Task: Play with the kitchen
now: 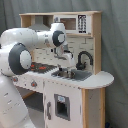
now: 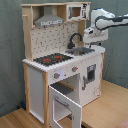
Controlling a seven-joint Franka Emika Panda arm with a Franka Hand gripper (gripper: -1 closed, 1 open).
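Fingers: state cannot be told; the gripper [image 1: 68,64] hangs low over the grey sink [image 1: 75,75] in the first exterior view, its tips lost against the basin.
Gripper, other camera: white head [image 2: 90,36] sits above the sink [image 2: 81,50], just beside the black faucet [image 2: 74,38].
Faucet: curved black arch [image 1: 83,58] behind the basin, on the first exterior view's right of the gripper.
Arm: white Panda arm [image 1: 30,40] reaches in from the first exterior view's left; in the second exterior view it enters from the right [image 2: 111,20].
Stovetop: black with red rings [image 2: 52,59], beside the sink.
Oven door: open, swung sideways and outward [image 2: 64,102].
Hood: grey [image 2: 49,20], above the pegboard back [image 2: 50,37].
Kitchen: toy kitchen [image 2: 35,70] stands upright on a wooden floor [image 2: 107,107], against a grey curtain [image 2: 10,50].
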